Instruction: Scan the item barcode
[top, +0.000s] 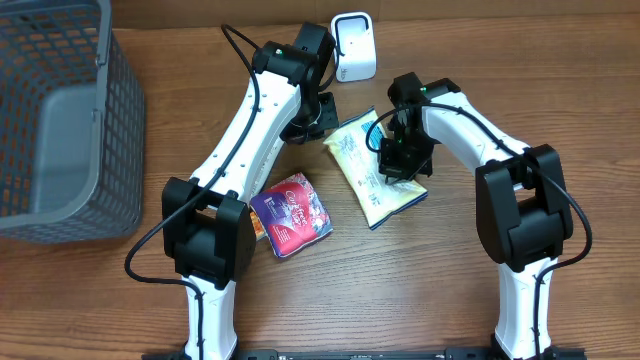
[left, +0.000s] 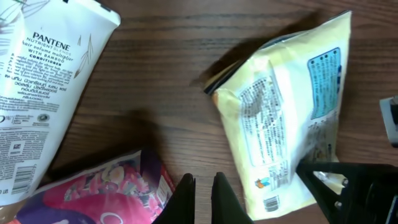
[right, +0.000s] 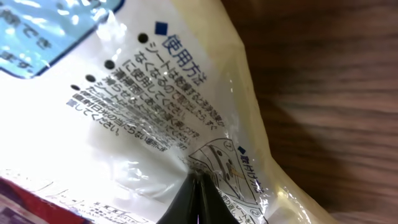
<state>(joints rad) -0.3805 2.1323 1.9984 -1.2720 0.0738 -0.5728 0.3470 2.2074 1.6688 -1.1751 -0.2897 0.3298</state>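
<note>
The item is a pale yellow packet (top: 362, 178) with Japanese print, lying flat on the wooden table between the arms. Its barcode (left: 272, 204) faces up near one corner. My right gripper (top: 402, 158) (right: 198, 177) is down on the packet (right: 143, 93) and shut, pinching a pucker of its film. My left gripper (top: 316, 112) (left: 203, 178) hovers beside the packet (left: 280, 112), shut, with only bare table showing through the narrow slit between its fingers. A white scanner (top: 353, 47) stands at the far edge.
A red and purple pantyliner packet (top: 291, 213) (left: 93, 193) lies in front of the left arm. A white Pantene tube (left: 37, 93) lies next to it. A grey plastic basket (top: 60, 120) fills the far left of the table.
</note>
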